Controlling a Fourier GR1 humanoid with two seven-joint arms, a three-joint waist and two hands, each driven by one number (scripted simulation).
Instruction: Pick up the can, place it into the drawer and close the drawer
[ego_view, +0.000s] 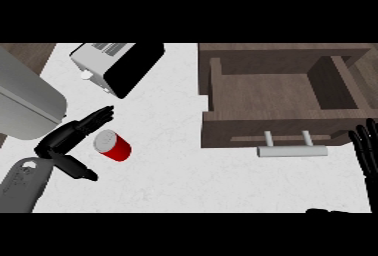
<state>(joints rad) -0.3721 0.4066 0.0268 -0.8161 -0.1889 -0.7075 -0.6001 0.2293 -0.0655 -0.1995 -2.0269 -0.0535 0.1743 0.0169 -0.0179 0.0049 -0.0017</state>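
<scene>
A: Can (113, 145) position?

B: On the surface (184, 175), just beside my left robot hand (63, 142), between its straight fingers and thumb. That robot hand is released, grasping nothing.

A: Which step, then?

B: The pick-up, I judge. Next I must curl round the can, lift it and carry it right to the open drawer (244, 127). My right robot hand (365, 150) rests released at the right edge.

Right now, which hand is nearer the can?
Left. The left hand is open just left of the can, not curled round it. The right hand rests open at the view's right edge, beyond the drawer.
</scene>
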